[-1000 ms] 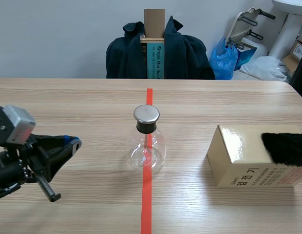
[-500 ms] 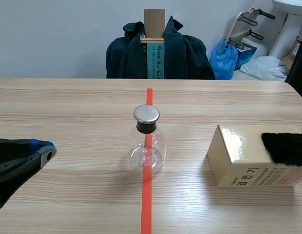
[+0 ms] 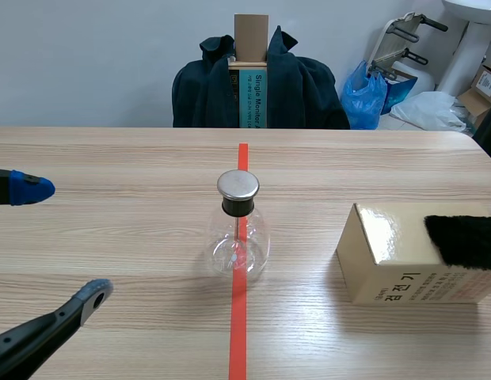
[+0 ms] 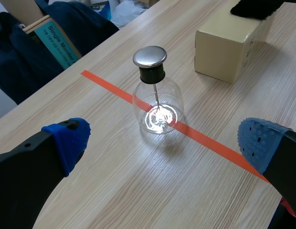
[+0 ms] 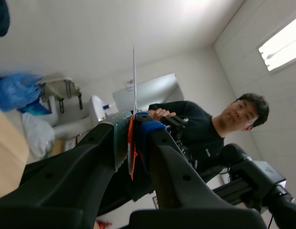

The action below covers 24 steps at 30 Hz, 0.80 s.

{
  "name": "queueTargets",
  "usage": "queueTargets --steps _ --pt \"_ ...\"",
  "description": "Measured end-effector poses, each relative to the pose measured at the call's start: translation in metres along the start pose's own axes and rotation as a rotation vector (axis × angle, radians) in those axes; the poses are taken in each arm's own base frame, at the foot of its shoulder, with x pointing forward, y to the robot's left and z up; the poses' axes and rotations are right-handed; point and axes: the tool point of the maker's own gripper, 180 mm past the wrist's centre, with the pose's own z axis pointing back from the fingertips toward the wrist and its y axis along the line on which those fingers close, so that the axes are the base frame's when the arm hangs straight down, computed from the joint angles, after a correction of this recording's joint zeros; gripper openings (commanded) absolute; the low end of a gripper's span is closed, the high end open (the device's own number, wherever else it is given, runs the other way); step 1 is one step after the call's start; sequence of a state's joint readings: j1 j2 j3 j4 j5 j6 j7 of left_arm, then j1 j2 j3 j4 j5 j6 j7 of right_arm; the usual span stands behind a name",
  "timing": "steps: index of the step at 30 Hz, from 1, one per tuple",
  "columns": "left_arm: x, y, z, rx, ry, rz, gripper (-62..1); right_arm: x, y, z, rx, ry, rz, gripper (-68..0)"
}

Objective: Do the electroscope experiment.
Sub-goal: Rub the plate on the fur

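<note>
Since a moment ago the left gripper point(image 3: 59, 240) has spread its fingers wide — flask point(image 3: 238, 229) untouched.
The flask stands upright on the red tape line point(image 3: 237, 332), metal cap up and thin inner rod hanging straight down, ahead of the left gripper and well apart from the cardboard box point(image 3: 404, 265). The right gripper point(image 5: 131, 125) pinches a thin strip point(image 5: 133, 76) — it sticks out past the fingertips.

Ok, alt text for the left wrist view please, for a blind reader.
The left claw hangs open over a wooden table, a glass flask with a metal cap standing ahead between its blue-padded fingers, on an orange tape line. Beyond the flask sits a tan box with something black and fuzzy on top.
</note>
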State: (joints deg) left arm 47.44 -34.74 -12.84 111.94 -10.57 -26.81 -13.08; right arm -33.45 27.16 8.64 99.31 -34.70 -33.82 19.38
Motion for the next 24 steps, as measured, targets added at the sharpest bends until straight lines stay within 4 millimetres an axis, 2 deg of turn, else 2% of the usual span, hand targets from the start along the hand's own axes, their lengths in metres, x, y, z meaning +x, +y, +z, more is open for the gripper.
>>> queueTargets --steps 5,13,18,24 --pt "0.0 0.002 0.0 0.004 -0.001 -0.003 1.4 -0.014 0.019 0.029 0.075 0.074 0.017 -66.9" --pt "-0.001 0.002 0.0 0.004 0.004 -0.003 1.4 -0.039 0.065 0.071 0.176 0.186 0.034 -66.9" --pt "-0.003 0.002 0.0 0.004 0.011 -0.002 1.4 -0.036 0.082 0.078 0.144 0.155 0.04 -66.9" --pt "-0.002 0.002 0.0 0.004 0.009 -0.002 1.4 -0.027 0.111 0.081 0.184 0.124 0.018 -66.9"
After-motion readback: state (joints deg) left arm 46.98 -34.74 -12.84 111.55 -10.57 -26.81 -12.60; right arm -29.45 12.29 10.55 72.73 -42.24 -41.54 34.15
